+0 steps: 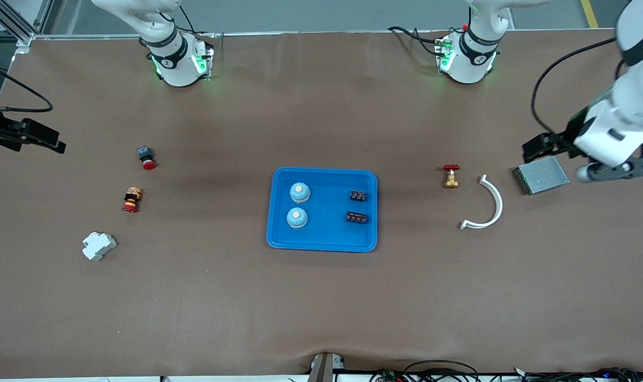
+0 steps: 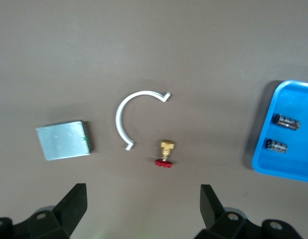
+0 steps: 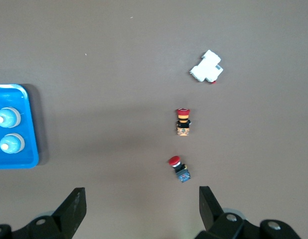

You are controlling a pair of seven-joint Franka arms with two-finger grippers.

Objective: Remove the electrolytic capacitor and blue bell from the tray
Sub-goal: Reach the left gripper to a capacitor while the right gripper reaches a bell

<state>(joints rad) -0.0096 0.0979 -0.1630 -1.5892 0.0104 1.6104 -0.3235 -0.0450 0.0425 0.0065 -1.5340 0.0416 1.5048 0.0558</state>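
Blue tray [image 1: 323, 243] sits mid-tabletop [image 1: 321, 297], with wide bare brown surface between it and the front edge and open lanes on both flanks. In the tray, two bells [image 1: 300, 192] stand upright, domes up, on the side toward the right arm's end, one nearer the camera than the other. Two capacitors [image 1: 357, 196] lie flat on the side toward the left arm's end, long axes running roughly along the table's length, likewise one nearer the camera than the other; bells and capacitors are well apart. Toward the left arm's end: a brass valve [image 1: 451, 176] with red handwheel, a white curved clip [image 1: 486, 206] just beside it, and a grey metal box [image 1: 542, 175] beyond the clip. Toward the right arm's end: a red-capped push button [image 1: 146, 157], a second button [image 1: 132, 199] with red and yellow bands, and a white block [image 1: 98, 245] nearest the camera. None of these crowd the tray. Left hand [image 2: 143, 209] hangs over the valve and clip area, jaws wide apart, holding nothing. Right hand [image 3: 142, 209] hangs over the buttons, jaws equally spread, empty.
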